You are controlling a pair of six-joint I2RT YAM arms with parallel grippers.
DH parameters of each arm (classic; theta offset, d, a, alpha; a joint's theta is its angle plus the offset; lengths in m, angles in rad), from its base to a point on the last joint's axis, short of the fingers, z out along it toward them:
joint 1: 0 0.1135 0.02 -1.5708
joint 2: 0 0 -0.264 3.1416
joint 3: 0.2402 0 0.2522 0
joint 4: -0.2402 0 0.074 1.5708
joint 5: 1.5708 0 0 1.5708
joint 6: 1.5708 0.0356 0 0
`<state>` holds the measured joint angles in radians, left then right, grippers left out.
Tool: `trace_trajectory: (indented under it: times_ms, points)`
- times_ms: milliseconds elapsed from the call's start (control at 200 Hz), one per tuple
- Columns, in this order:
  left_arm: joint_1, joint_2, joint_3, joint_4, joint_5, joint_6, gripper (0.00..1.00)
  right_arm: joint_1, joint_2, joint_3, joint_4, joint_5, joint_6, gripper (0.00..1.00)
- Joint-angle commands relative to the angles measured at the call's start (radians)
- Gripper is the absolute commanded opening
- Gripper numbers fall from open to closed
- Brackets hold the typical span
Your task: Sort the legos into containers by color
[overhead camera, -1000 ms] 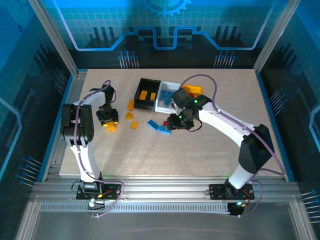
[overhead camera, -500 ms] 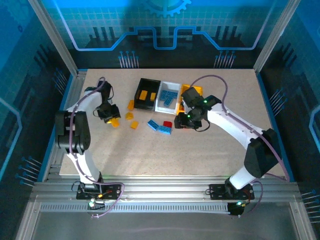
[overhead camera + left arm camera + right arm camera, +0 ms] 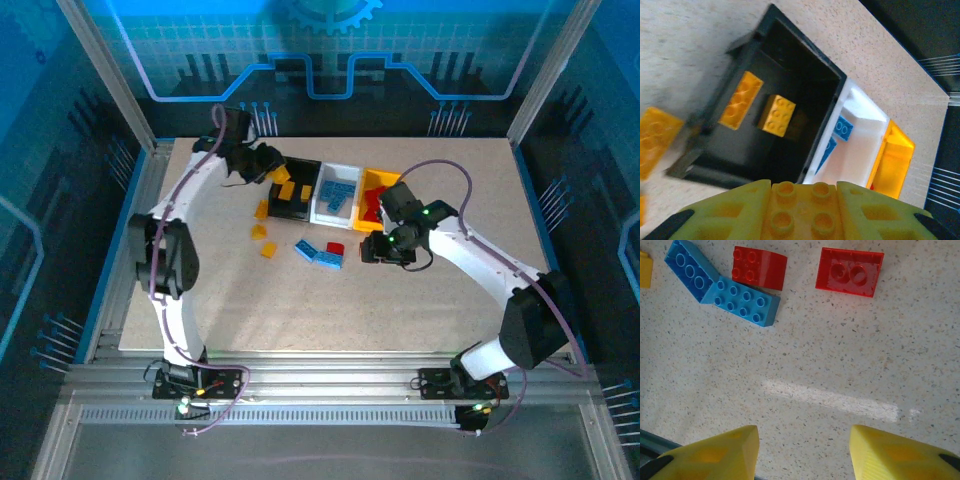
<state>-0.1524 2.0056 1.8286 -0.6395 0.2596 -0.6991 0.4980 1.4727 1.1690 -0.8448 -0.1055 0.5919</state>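
My left jaws are closed on a yellow brick [image 3: 802,212], pinched across its flat sides with the studs toward the camera, close to the black bin [image 3: 735,150] where two other yellow bricks [image 3: 777,115] lie. I judge the brick light, rigid and slick, so a square pinch on parallel faces matters; a corner grip could let it twist out. My right jaws stand open and empty over the worktop [image 3: 840,365], with a red brick [image 3: 760,267] just beside two blue bricks [image 3: 742,301]; I would take the red one across its smooth sides.
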Motion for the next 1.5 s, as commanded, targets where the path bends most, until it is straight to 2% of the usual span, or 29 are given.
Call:
trace_trajectory:
  times_ms: [0, 355, 430, 600, 790, 926, 1136, 1291, 1496]
  points:
    - [-0.015, 0.107, 0.086, -0.001, -0.014, -0.066, 0.35, -0.018, -0.041, -0.019, -0.022, 0.019, 0.013, 0.53]
    - [-0.044, 0.294, 0.293, -0.056, -0.066, -0.062, 0.35, -0.041, -0.083, -0.068, -0.056, 0.061, 0.002, 0.56]
    - [-0.046, 0.315, 0.324, -0.073, -0.066, -0.058, 0.40, -0.043, -0.077, -0.074, -0.051, 0.059, 0.003, 0.57]
    - [-0.049, 0.319, 0.331, -0.079, -0.063, -0.053, 0.44, -0.044, -0.027, -0.061, -0.032, 0.062, 0.003, 0.60]
    - [-0.053, 0.282, 0.310, -0.097, -0.055, -0.034, 0.51, -0.042, 0.105, 0.016, -0.014, 0.073, -0.026, 0.65]
    - [-0.059, 0.187, 0.210, -0.082, -0.046, -0.017, 0.55, -0.036, 0.230, 0.117, -0.026, 0.089, -0.058, 0.73]
    - [-0.059, -0.062, -0.077, -0.052, -0.056, 0.040, 0.63, -0.032, 0.403, 0.267, -0.060, 0.143, -0.081, 0.79]
    - [-0.046, -0.247, -0.292, -0.045, -0.077, 0.071, 0.71, -0.032, 0.503, 0.357, -0.080, 0.162, -0.076, 0.80]
    - [-0.003, -0.421, -0.515, -0.012, -0.043, 0.017, 0.76, -0.023, 0.591, 0.423, -0.091, 0.217, -0.029, 0.79]
